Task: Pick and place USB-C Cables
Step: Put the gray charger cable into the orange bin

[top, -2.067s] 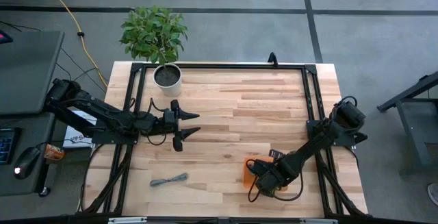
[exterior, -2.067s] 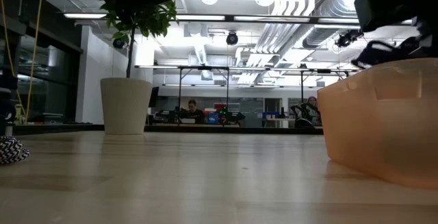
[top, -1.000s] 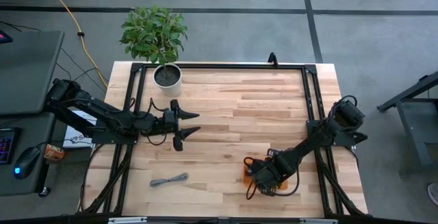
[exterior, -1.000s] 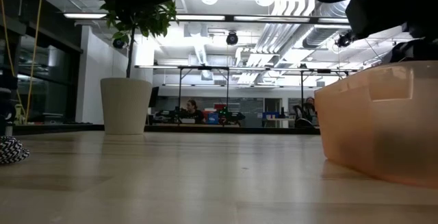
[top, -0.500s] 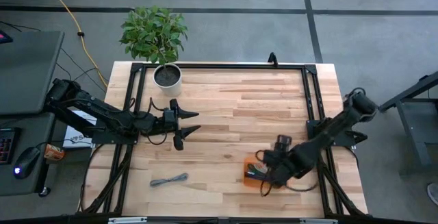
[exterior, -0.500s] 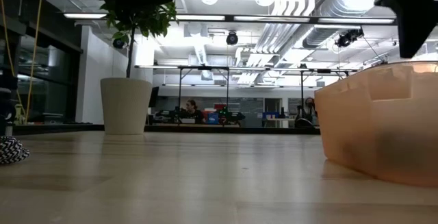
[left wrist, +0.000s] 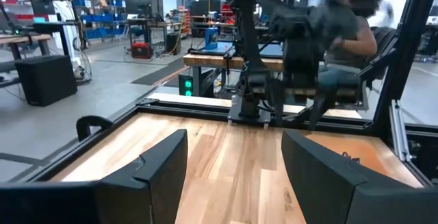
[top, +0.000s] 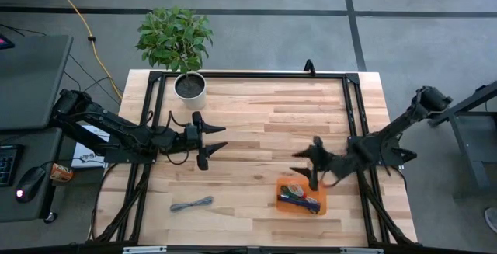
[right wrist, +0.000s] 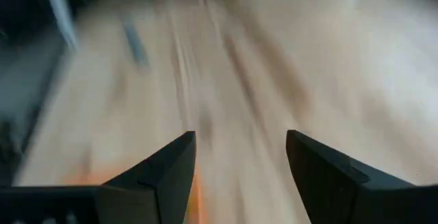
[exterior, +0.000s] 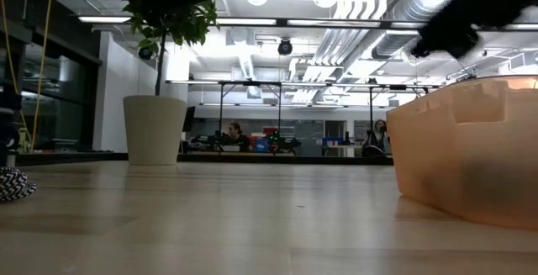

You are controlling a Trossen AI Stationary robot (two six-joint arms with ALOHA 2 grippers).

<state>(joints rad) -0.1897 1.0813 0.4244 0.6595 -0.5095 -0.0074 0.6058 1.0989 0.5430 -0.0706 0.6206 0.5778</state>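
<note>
My right pincer (top: 308, 163) hangs over the table (top: 264, 122) just beyond the tray (top: 301, 196), on the side toward the plant (top: 177, 40), with its fingers (right wrist: 161, 169) spread and nothing between them. The tray sits near the table's front edge on my right side, and inside it lie cable bundles (top: 299, 197), a dark blue one and a green one among them, tangled so I cannot count them. One grey cable (top: 192, 203) lies loose on the wood well to the left of the tray, also near the front edge. My left pincer (top: 211, 140) waits farther left and back from the tray, between it and the plant, its fingers (left wrist: 147, 172) spread wide and empty. From table height the tray's orange wall (exterior: 471, 153) fills the right side.
</note>
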